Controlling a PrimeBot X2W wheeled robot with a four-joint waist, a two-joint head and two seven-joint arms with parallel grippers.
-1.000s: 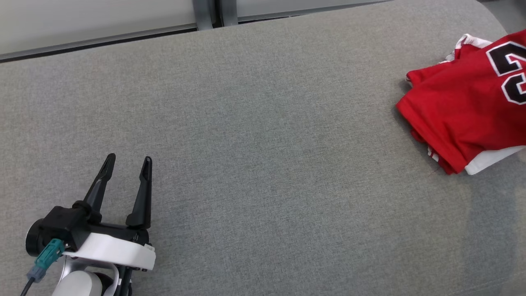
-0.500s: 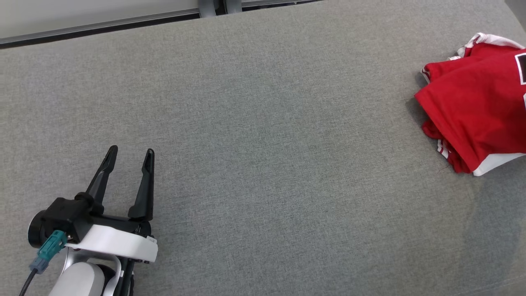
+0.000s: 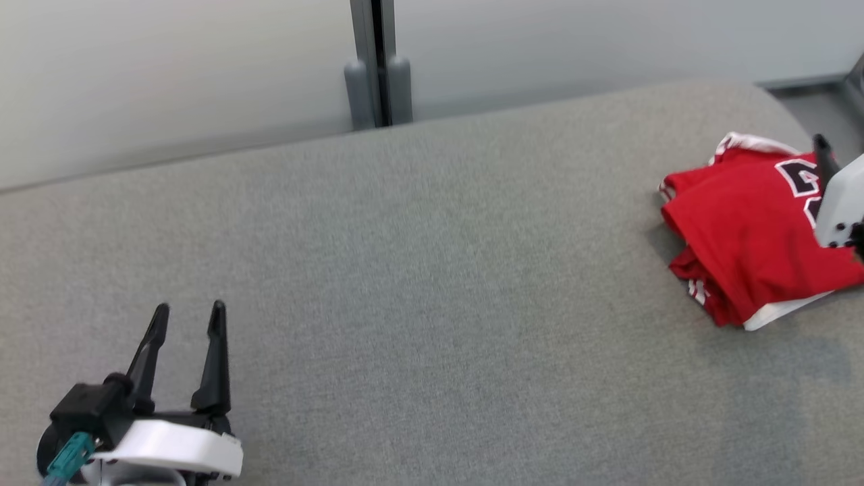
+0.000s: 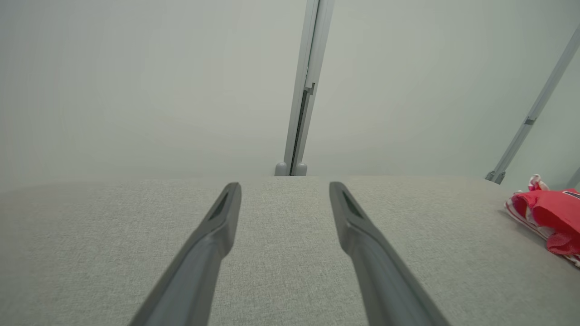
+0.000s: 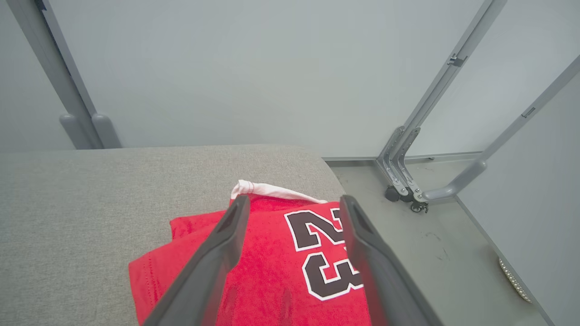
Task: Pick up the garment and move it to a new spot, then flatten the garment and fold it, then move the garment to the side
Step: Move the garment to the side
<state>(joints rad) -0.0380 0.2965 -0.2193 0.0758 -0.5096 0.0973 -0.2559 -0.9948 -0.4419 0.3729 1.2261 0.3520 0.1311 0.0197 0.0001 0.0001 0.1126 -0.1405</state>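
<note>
Robot at work: the left tool (image 3: pixel 189 309) has two long, tapered black fingers (image 3: pixel 214 358) set in a black block, backed by a glossy white wrist shell (image 3: pixel 169 452) with a teal connector (image 3: pixel 67 457) plugged in at its side. The right tool (image 5: pixel 294 200) has matching dark grey fingers with slotted inner faces. Its white housing (image 3: pixel 842 196) bears small dark screws (image 3: pixel 839 227).

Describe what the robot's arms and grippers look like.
The left gripper has two long, tapering black fingers on a black block, backed by a curved white shell. A teal cable connector plugs into its side. The right gripper has the same dark tapered fingers, slotted near the tips, and a white housing with small dark holes.
</note>
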